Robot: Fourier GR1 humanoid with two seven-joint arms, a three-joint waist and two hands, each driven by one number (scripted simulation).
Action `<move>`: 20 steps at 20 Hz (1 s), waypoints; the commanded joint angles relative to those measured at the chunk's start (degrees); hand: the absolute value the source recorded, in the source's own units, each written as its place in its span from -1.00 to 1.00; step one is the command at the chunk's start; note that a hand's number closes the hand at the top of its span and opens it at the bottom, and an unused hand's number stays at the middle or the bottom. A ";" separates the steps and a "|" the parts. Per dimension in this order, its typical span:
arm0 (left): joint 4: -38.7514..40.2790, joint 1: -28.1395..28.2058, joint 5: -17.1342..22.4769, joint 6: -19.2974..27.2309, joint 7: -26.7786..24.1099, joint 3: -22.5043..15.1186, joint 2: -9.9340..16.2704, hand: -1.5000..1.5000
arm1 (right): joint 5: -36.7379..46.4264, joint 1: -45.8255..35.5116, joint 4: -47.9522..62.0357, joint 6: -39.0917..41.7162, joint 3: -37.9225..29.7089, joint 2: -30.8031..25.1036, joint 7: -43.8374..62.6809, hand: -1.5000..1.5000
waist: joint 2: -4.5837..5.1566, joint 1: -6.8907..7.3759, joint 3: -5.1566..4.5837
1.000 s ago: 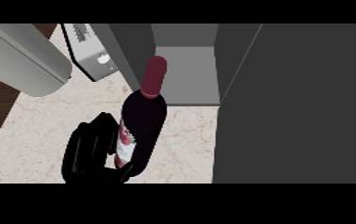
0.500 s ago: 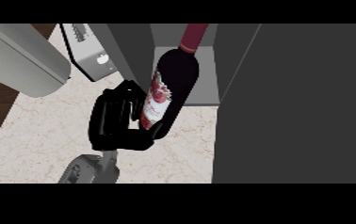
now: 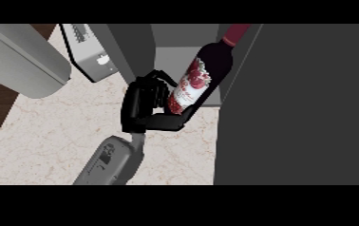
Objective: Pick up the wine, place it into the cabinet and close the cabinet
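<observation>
Since half a second earlier, bottle (image 3: 200,78) had advanced, neck tilted into the cabinet (image 3: 186,59) opening. Left hand (image 3: 147,106) gripped its lower body. Pickup done; placing underway, release and door (image 3: 294,106) closing remained.

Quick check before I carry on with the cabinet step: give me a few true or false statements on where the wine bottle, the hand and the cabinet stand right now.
1. The left hand is curled round the wine bottle. True.
2. The bottle stands upright on the counter. False: it is lifted and tilted, its neck leaning toward the upper right.
3. The cabinet is open. True: its inside shows behind the bottle, and the dark door stands swung out at the right.
4. The bottle's label faces away from the camera. False: the red and white label shows plainly.
5. The right hand steadies the bottle's neck. False: no right hand is in view.
</observation>
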 commanded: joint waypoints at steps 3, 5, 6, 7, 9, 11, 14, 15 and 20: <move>14.82 -7.74 5.41 2.27 -8.10 -0.91 -0.71 1.00 | -0.50 -2.48 3.64 0.81 -1.58 -0.77 -1.83 -1.00 | 0.17 -0.42 -0.01; 12.53 -8.90 5.12 4.42 -3.04 -2.07 -0.72 1.00 | 1.29 -4.06 -0.61 -2.74 1.71 0.69 3.38 -1.00 | 0.03 -0.08 -0.02; 9.71 -5.44 5.11 5.79 -3.66 -3.60 -0.72 1.00 | -0.05 -1.76 3.26 0.08 -1.52 -0.22 -1.80 -1.00 | -0.01 0.05 0.00; 11.81 -3.97 7.19 6.97 -7.71 -6.94 -0.73 1.00 | -1.97 0.20 1.48 1.72 -2.16 -0.93 -2.06 -1.00 | 0.00 -0.17 0.00; 17.61 -8.40 10.25 6.87 -10.18 -4.95 -0.73 1.00 | -0.19 -5.27 -2.40 -3.39 0.66 -0.40 6.37 -1.00 | 0.07 -0.26 -0.03; 17.14 -5.36 10.01 6.46 -11.18 -6.14 -0.73 1.00 | 1.01 2.56 0.61 1.35 0.69 0.99 -2.77 -1.00 | 0.00 -0.17 0.00; 17.05 -5.58 9.92 8.53 -11.51 -7.02 -0.73 1.00 | -4.70 -2.18 -3.07 -0.56 -3.03 -2.27 5.29 -1.00 | -0.04 -0.03 0.00; 21.02 -8.05 13.23 6.61 -12.36 -6.33 -0.73 1.00 | -3.32 -1.25 -6.37 -1.25 -0.75 -1.47 6.53 -1.00 | 0.01 -0.28 -0.02; 29.95 -6.03 15.13 -1.06 -19.61 -2.79 -0.73 1.00 | -2.34 -4.82 1.02 -1.75 -1.77 -0.54 2.99 -1.00 | 0.16 -0.13 -0.03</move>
